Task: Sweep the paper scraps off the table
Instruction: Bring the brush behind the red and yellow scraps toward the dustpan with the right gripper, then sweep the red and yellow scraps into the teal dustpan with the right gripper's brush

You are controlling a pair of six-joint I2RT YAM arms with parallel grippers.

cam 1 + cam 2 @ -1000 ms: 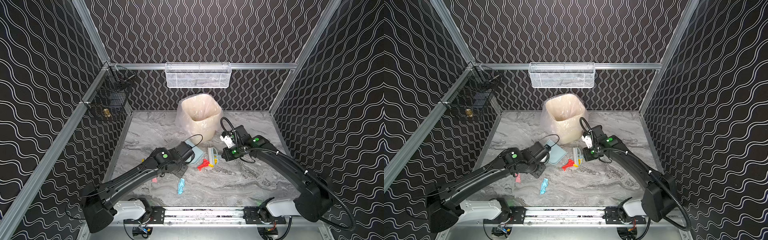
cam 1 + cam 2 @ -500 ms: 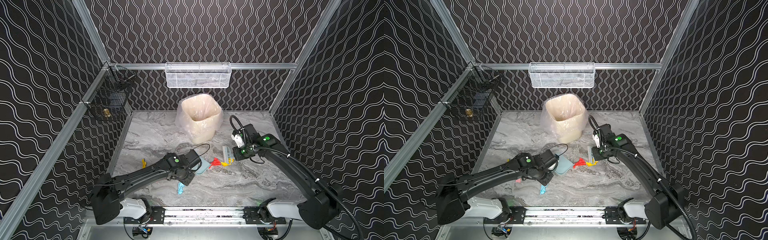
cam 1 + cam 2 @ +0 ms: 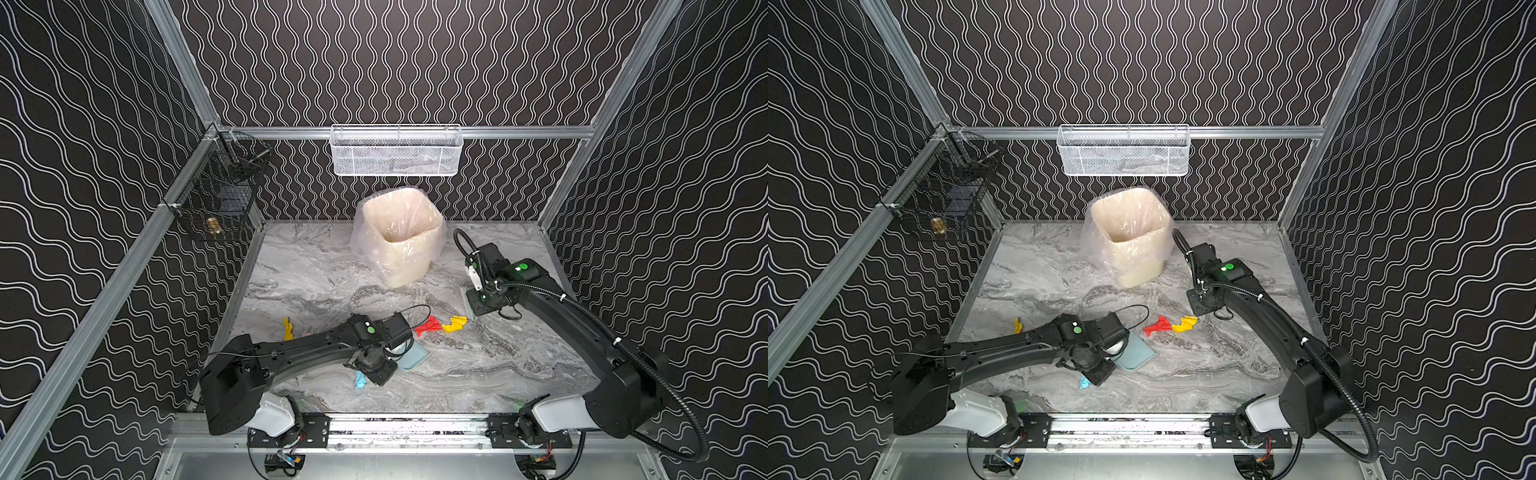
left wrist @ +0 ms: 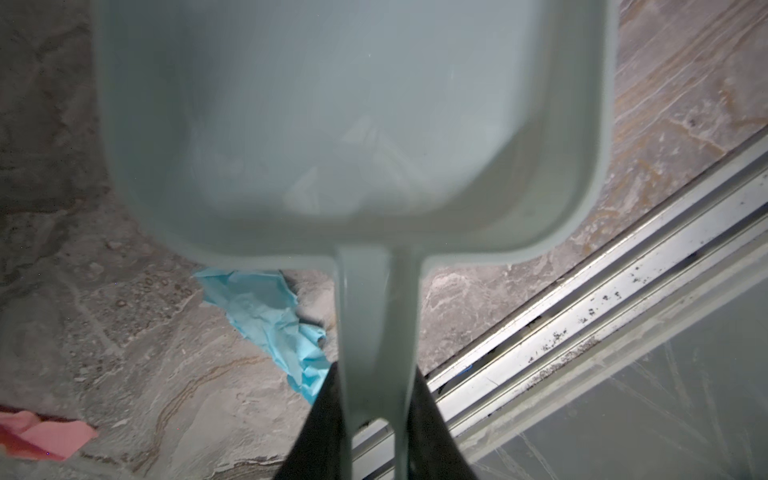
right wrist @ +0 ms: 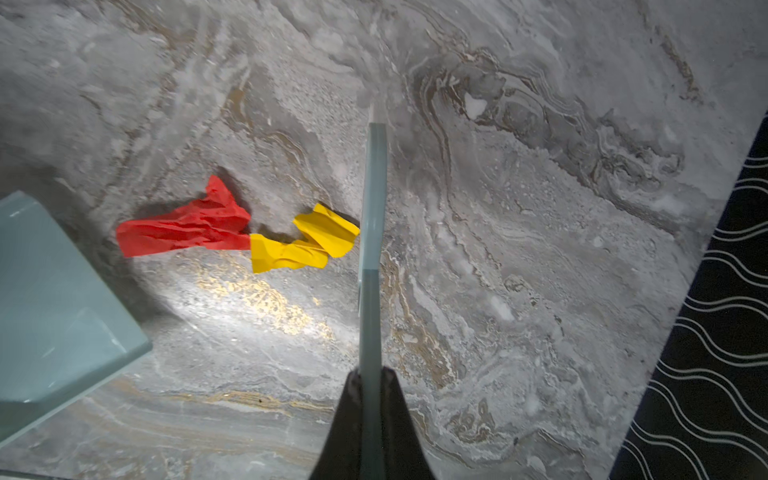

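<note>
Paper scraps first: five show, most crumpled or twisted. A crumpled red paper strip (image 3: pixel 428 325) (image 5: pixel 187 226) and a folded yellow paper strip (image 3: pixel 455 324) (image 5: pixel 303 245) lie end to end, touching each other, near the front corner of the pale blue plastic dustpan (image 3: pixel 411 357) (image 4: pixel 332 124) but clear of it. A light blue crumpled strip (image 3: pixel 360 379) (image 4: pixel 266 307) sits right beside the dustpan's handle, one end near the pan's back rim. A flat pink piece (image 4: pixel 41 434) lies farther out on that same handle side. A second small yellow twist (image 3: pixel 287 328) is well apart from the dustpan, past your left arm.

Your left gripper (image 4: pixel 376 399) is clamped on the dustpan's handle, and the pan looks empty. Your right gripper (image 5: pixel 370 386) is closed tight on the thin pale blue brush (image 5: pixel 372 208), seen edge-on. It stands on the far side of the yellow strip from the dustpan. Touching that strip or just beside it, can't tell.

The surface is a grey-and-white marble-patterned table (image 3: pixel 498 365) edged by aluminium rails. A cream bin lined with a clear plastic bag (image 3: pixel 401 237) stands well behind the dustpan. The walls are black with white wavy lines. A white mesh basket (image 3: pixel 397 151) hangs on the back rail and a black wire basket (image 3: pixel 220 195) on the side rail.
</note>
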